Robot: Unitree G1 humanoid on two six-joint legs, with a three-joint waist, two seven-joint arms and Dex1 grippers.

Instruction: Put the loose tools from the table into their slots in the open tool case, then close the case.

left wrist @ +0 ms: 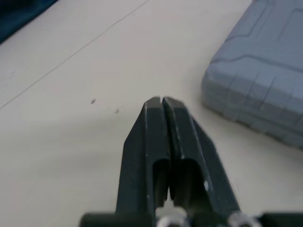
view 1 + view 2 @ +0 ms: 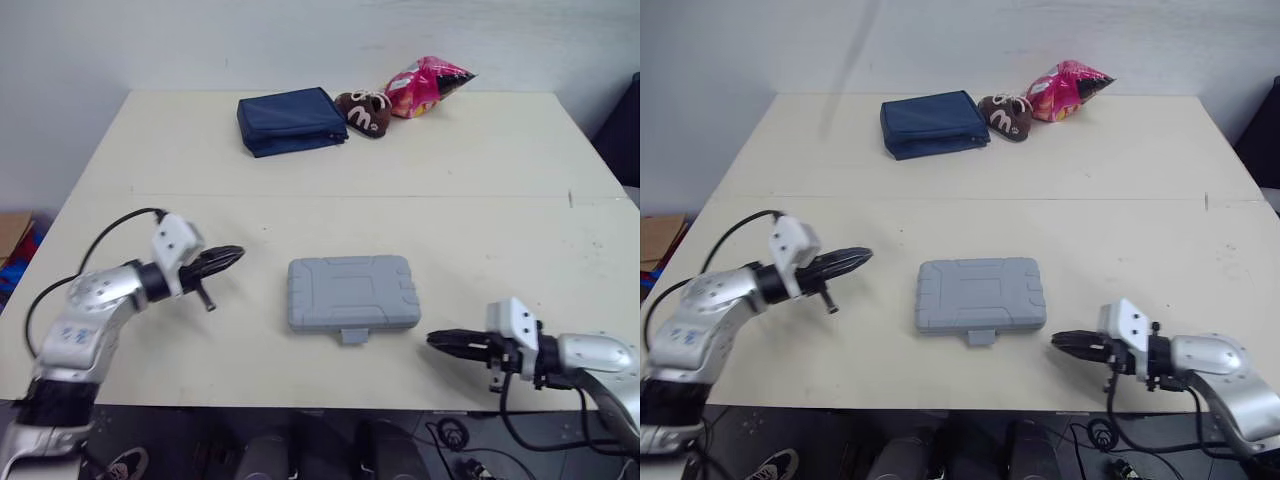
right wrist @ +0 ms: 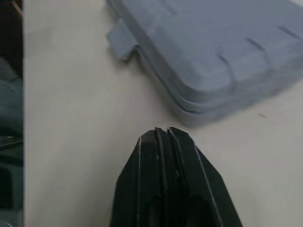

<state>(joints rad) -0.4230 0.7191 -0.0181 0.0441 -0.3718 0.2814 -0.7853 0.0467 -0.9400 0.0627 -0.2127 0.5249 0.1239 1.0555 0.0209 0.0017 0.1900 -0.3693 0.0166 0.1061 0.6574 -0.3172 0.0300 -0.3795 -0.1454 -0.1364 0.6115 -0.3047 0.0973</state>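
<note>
- A brown cardboard box [image 2: 12,232] sits on the floor, off the left edge of the table [image 2: 480,160].
- A black cable [image 2: 105,232] loops up from the left arm, above the table's left side.
- The left gripper [image 2: 238,253] hangs low over the table, to the left of the tool case and apart from it. It points to the right, toward the case.
- In the left wrist view, its two black fingers [image 1: 150,137] are pressed flat together. Nothing is between them.
- The tool case [image 2: 352,292] is grey plastic. It lies flat near the middle of the front half of the table. Its lid is down, so the case is shut.
- A small grey tab [image 2: 352,335] sticks out from the front edge of the case, on the side near the robot.
- At the back of the table lies a dark blue pouch [image 2: 290,120], folded flat.
- Just right of the pouch is a small brown shoe [image 2: 364,110] with white laces. It touches the pouch or is very close to it.
- Right of the shoe, touching it, is a shiny pink snack bag [image 2: 425,85].
- A thin line [image 2: 400,196] runs across the table from left to right, between the things at the back and the case.
- The right gripper [image 2: 432,340] is low over the front edge of the table, near the front right corner of the case. It points left and does not touch the case.
- In the right wrist view, its black fingers [image 3: 182,161] are squeezed together with nothing held.
</note>
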